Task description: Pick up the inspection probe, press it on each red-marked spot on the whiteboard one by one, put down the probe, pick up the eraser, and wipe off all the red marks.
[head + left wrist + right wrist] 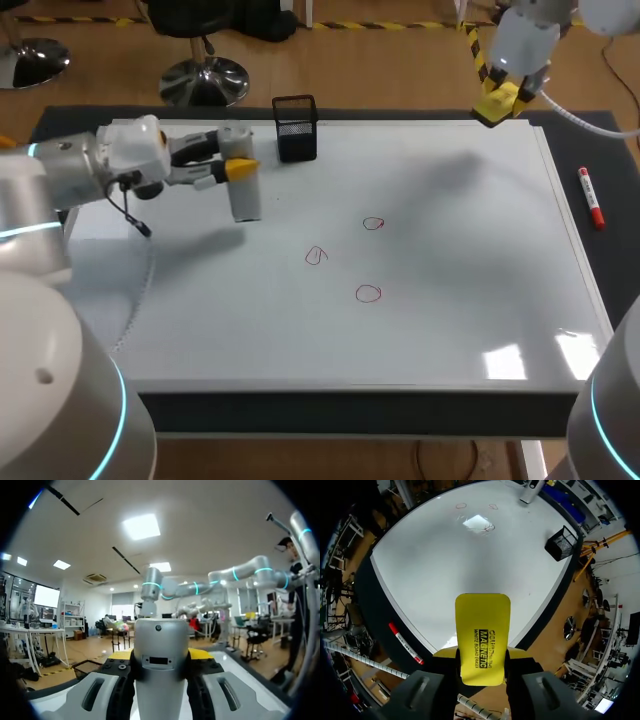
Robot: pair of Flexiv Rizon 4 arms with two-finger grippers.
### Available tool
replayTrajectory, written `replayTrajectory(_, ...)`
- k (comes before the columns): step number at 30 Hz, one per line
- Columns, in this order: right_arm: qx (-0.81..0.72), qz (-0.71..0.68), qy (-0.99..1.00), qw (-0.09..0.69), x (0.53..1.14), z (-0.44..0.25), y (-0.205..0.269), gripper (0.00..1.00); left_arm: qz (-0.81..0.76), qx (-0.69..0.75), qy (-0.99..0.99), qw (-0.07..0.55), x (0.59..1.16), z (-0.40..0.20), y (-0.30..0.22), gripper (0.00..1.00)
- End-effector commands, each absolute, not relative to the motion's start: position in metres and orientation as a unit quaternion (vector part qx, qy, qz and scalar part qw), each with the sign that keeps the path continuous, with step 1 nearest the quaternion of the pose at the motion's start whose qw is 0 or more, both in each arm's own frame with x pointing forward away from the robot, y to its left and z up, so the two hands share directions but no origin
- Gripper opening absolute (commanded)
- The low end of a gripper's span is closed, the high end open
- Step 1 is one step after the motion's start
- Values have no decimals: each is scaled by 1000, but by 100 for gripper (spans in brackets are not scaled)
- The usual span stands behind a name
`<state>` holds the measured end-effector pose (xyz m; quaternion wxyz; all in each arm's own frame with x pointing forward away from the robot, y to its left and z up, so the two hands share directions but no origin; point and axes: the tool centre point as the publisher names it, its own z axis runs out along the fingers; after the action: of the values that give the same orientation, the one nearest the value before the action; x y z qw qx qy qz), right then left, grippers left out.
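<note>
Left fingers (200, 654) tight on probe (160, 650), right fingers (517, 653) on eraser (482, 637) (printed face only in wrist view)

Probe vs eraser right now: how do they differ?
The probe is a grey cylinder; the eraser is a flat yellow block. The probe sits in the left gripper over the left of the whiteboard; the eraser is in the right gripper near its far right corner. Shared: both are gripped.
</note>
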<state>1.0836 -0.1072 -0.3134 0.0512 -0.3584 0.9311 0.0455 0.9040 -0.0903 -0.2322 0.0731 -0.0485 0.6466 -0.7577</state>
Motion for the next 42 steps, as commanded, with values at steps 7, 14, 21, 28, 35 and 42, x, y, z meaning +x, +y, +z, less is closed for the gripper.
replayTrajectory(7,-359,44,931,49,1085,-313,-107,0,-772,-13,633,51,885,-232,-142,0)
replayTrajectory(14,-359,44,931,49,1085,-313,-107,0,-775,4,631,34,868,-235,-166,0)
replayTrajectory(21,-359,44,931,49,1085,-313,-107,0,-780,11,626,13,858,-247,-184,0)
replayTrajectory(28,-359,44,931,49,1085,-313,-107,0,-785,7,619,-4,847,-260,-197,0)
replayTrajectory(35,-359,44,931,49,1085,-313,-107,0,-785,7,620,-7,843,-265,-197,0)
replayTrajectory(42,-359,44,931,49,1085,-313,-107,0,-781,6,625,-6,839,-273,-197,0)
